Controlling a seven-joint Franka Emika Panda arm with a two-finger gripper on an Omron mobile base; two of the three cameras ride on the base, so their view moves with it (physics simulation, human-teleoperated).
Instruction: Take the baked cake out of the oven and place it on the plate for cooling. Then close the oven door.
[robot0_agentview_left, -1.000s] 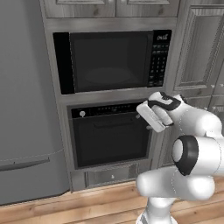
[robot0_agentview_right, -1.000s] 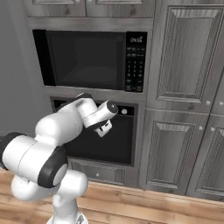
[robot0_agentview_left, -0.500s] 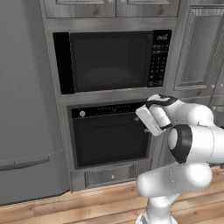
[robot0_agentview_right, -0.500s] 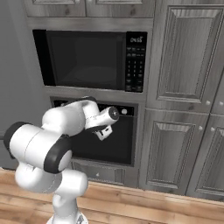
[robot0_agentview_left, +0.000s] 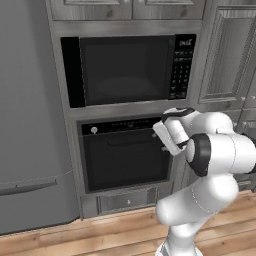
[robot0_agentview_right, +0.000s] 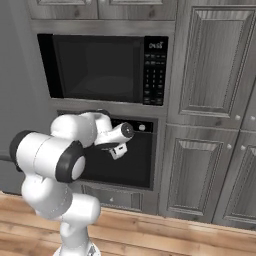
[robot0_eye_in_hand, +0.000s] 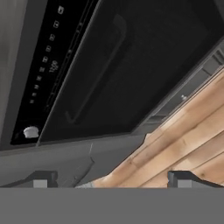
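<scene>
Hovering in front of the oven (robot0_agentview_left: 125, 152), the gripper (robot0_agentview_right: 118, 151) is seen at the right end of the control strip (robot0_agentview_left: 122, 125), with its jaws spread wide and nothing held between them. The oven door (robot0_agentview_right: 125, 160) is shut, its bar handle (robot0_eye_in_hand: 94, 72) lying along the upper edge of the dark glass. The microwave (robot0_agentview_left: 132, 70) is set directly above the oven. A narrow drawer (robot0_agentview_left: 127, 200) sits beneath the door, and wooden flooring (robot0_agentview_right: 150, 235) is visible below it. Grey cabinet doors (robot0_agentview_right: 212, 60) stand to the right.
</scene>
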